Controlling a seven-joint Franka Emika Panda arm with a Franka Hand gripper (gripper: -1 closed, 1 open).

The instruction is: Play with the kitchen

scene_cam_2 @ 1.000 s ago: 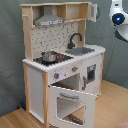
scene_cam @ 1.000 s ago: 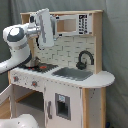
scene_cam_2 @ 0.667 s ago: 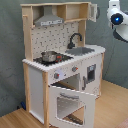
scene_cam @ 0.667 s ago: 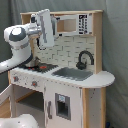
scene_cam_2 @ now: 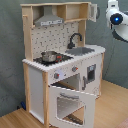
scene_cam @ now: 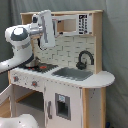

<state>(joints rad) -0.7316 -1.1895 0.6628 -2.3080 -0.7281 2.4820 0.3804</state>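
First exterior view: the kitchen point(scene_cam: 75, 75) fills the middle and right, white body with light-wood frame. Black faucet point(scene_cam: 84, 59) stands at the back of the grey sink point(scene_cam: 73, 74), tiled-look backsplash point(scene_cam: 65, 50) behind. White arm point(scene_cam: 22, 42) comes in from the first exterior view's left, its gripper point(scene_cam: 46, 46) high up at the microwave door; cannot tell whether the fingers are apart or together. Second exterior view: kitchen stands on a wood floor point(scene_cam_2: 15, 117) against a grey backdrop point(scene_cam_2: 10, 60). Grey range hood point(scene_cam_2: 48, 20) up top, a small pot point(scene_cam_2: 49, 56) on the stovetop, sink and faucet to the second exterior view's right of it. Oven door point(scene_cam_2: 70, 102) hangs open, swung out sideways, window in it. Part of the arm shows at top right with a blue light point(scene_cam_2: 117, 19), well apart from the kitchen.
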